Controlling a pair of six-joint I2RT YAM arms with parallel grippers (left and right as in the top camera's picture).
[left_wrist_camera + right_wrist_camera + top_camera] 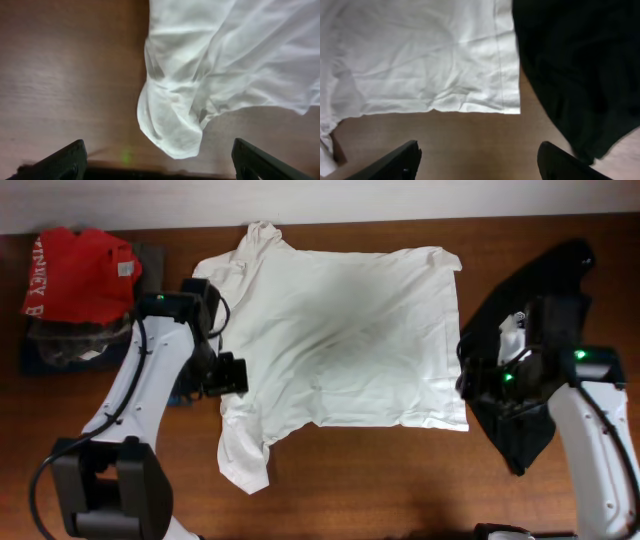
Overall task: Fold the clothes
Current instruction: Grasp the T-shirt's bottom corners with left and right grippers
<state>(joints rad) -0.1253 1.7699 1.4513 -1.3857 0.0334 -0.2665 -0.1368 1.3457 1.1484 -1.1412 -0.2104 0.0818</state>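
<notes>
1. Left pincer (159,152): wide, nothing in it. Both fingers (67,159) sit apart over bare wood.
2. It hangs at the left edge of the T-shirt (340,330), between the two sleeves. The end of the near sleeve (172,125) lies just ahead of the fingers, bunched and rounded, not gripped. Cannot tell whether anything touches it.
3. Right pincer (478,147): also wide, holding nothing, with bare wood between the fingers.
4. It is at the shirt's right side. The near hem corner (512,107) lies flat just ahead of it.
5. T-shirt: spread open in the middle of the surface (400,490), plain white side up, lightly creased. Neck end is to the left, hem to the right. The far sleeve reaches the far edge of the surface. The near sleeve trails toward the near edge, left of centre.
6. Black garment (580,65): crumpled by the right edge of the surface, partly under the right arm and just beside the shirt's hem. In the right wrist view the two look to be touching along the hem.
7. Far-left corner: red garment (75,275) with white letters, lying on top of folded dark garments (60,350), well apart from the shirt.
</notes>
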